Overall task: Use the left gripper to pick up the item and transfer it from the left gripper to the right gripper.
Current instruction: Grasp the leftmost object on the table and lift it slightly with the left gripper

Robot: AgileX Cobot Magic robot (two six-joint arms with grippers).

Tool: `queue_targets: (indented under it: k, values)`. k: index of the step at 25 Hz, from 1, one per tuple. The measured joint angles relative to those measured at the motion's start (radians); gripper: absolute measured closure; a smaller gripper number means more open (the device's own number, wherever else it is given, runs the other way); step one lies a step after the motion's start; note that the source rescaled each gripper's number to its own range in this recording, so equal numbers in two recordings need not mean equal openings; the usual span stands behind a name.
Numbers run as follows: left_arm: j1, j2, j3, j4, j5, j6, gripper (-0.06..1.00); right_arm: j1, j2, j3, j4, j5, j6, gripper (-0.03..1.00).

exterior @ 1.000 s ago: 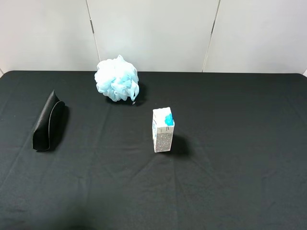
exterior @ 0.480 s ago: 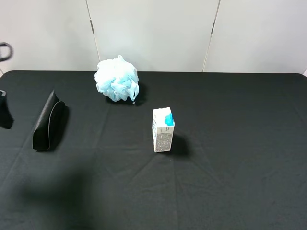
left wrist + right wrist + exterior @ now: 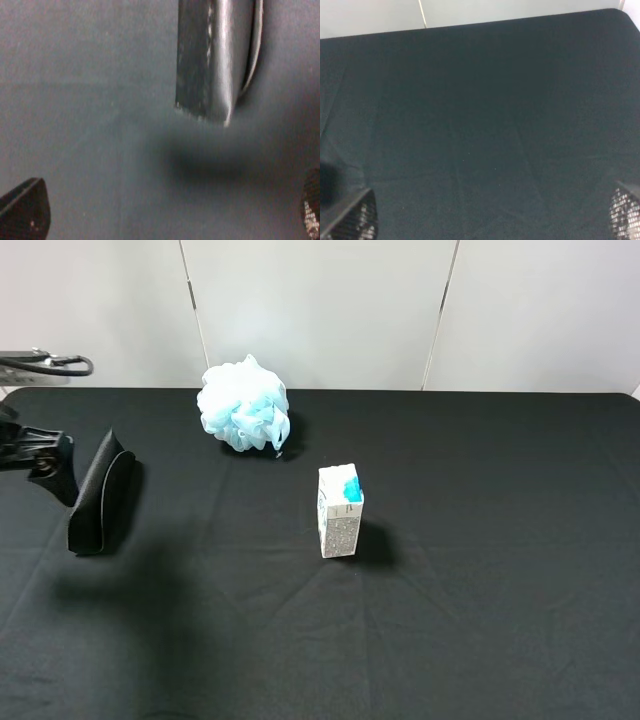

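Case (image 3: 100, 495): lies on black cloth (image 3: 480, 620) well left of the carton (image 3: 340, 510), not held. Left gripper (image 3: 167, 214): jaws spread, empty, just beside the case, on its side away from the carton. Right gripper (image 3: 487, 217): jaws spread, empty, over bare cloth.

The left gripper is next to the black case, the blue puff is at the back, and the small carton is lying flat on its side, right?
Not quite. The exterior high view shows the small carton standing upright, not lying flat. The rest holds: the left gripper is next to the black case, and the blue puff at the back.
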Motion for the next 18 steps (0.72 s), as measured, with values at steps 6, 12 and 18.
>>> queue_targets:
  k: [6, 12, 18]
  values:
    - [0.000, 0.141, -0.008, -0.041, -0.094, 0.000, -0.06, 0.000, 0.000, 0.000, 0.000, 0.000, 0.000, -0.03]
    - [-0.035, 0.235, -0.016, -0.050, -0.162, 0.000, -0.06, 0.000, 0.000, 0.000, 0.000, 0.000, 0.000, -0.03]
    - [-0.070, 0.336, -0.041, -0.048, -0.198, -0.011, -0.06, 0.000, 0.000, 0.000, 0.000, 0.000, 0.000, -0.03]
